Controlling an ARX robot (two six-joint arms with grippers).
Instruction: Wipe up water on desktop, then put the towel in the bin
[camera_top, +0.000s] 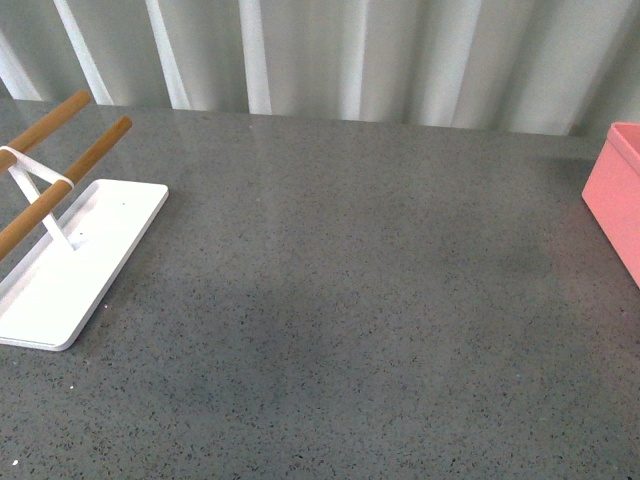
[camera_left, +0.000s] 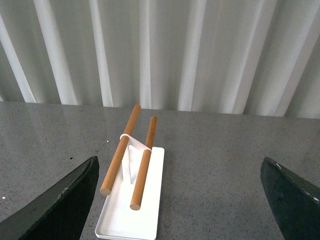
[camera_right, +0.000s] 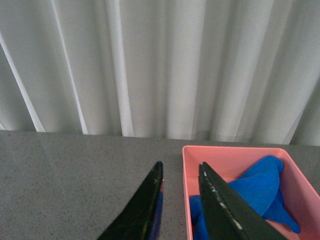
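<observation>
Blue microfibre towel (camera_right: 255, 192) lies crumpled inside the salmon-pink bin (camera_right: 220, 151), as the right wrist view shows. That bin stands at the right edge of the speckled grey surface (camera_top: 350, 300), only partly in the front view. Right gripper (camera_right: 180, 172) is at the bin's left wall, its fingers (camera_right: 150, 200) narrowly parted on either side of that wall's line and gripping nothing. Left gripper (camera_left: 180, 172) has its fingers (camera_left: 75, 190) spread wide, nothing between them, facing the white tray (camera_left: 152, 200) with two wooden rods (camera_left: 145, 160). White pleated curtain (camera_top: 350, 50) backs the surface.
</observation>
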